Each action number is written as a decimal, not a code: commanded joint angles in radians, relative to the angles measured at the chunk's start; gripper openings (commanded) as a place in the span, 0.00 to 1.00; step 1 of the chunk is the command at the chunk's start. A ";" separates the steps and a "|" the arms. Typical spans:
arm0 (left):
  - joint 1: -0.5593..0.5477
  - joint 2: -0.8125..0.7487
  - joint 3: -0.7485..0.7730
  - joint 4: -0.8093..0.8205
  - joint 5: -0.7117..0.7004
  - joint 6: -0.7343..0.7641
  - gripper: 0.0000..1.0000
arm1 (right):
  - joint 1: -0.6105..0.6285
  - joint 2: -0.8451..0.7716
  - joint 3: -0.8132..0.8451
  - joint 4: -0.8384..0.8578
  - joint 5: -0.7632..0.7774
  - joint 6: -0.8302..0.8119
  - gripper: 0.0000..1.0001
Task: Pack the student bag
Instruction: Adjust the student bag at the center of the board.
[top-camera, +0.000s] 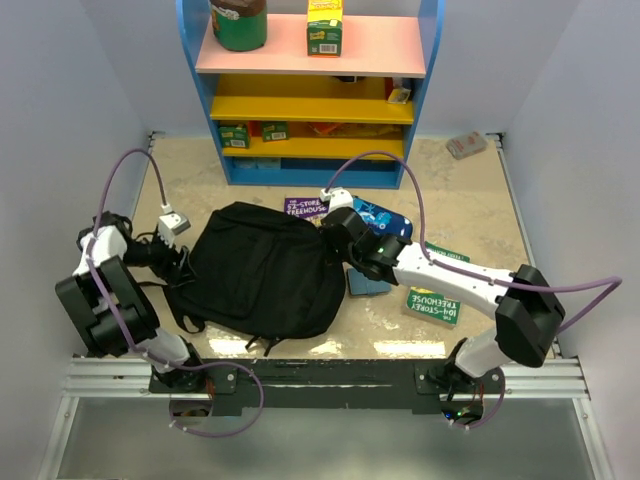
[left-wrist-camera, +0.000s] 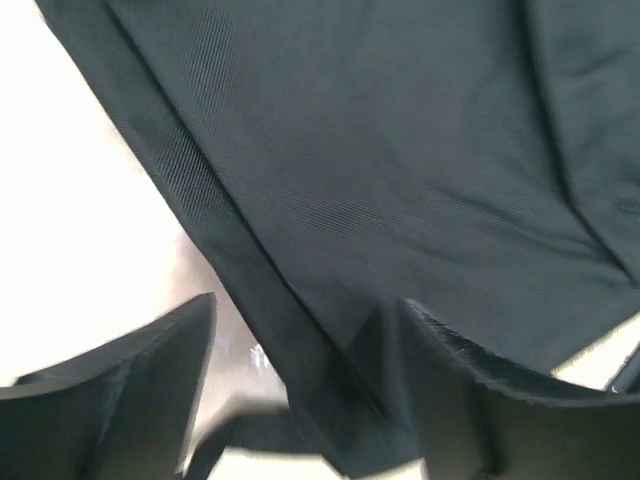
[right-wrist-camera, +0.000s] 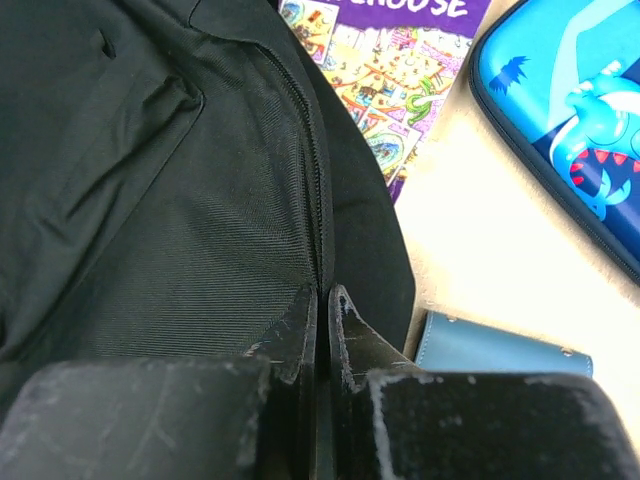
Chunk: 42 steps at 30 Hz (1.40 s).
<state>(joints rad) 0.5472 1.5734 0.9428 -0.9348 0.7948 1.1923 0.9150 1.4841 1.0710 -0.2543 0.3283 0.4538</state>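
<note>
The right claw (right-wrist-camera: 322, 300) is seen pressed shut, its two fingers closed on the zipper seam of the student bag (top-camera: 262, 270) at the bag's right edge. Whether a zipper pull is caught between the tips cannot be told. The zipper line is seen running up and away from the fingertips across the black fabric.

Just beside this claw, a small blue case with a stitched edge (right-wrist-camera: 500, 350) is found lying flat on the table (top-camera: 470, 200), partly hidden under the right arm in the overhead view. Beyond the bag's edge, a purple Treehouse book (right-wrist-camera: 400, 60) is tucked partly under the bag. A blue pencil case (right-wrist-camera: 570, 110) printed with a dinosaur is placed to its right.

The left claw (left-wrist-camera: 305, 305) is held open at the bag's left side. Its fingers are spread wide, and a band of the bag's black fabric is seen running between them.

The bag itself is laid flat in the middle of the table, between the two arms. A green Treehouse book (top-camera: 432, 303) is seen near the right arm. A blue shelf unit (top-camera: 315, 100) stands at the far side.
</note>
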 joint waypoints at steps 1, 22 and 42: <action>0.010 -0.177 0.102 -0.154 0.107 0.131 0.88 | -0.002 0.019 0.055 0.075 0.031 -0.058 0.00; -0.329 -0.016 0.137 0.034 0.299 0.504 0.99 | 0.130 -0.242 -0.184 0.424 0.032 -0.323 0.00; -0.451 -0.024 0.034 0.248 0.130 0.549 0.73 | 0.180 -0.176 -0.106 0.391 -0.003 -0.420 0.00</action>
<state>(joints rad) 0.1009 1.5375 0.9810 -0.6983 0.9371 1.6566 1.0863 1.3354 0.9001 0.0685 0.3237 0.0666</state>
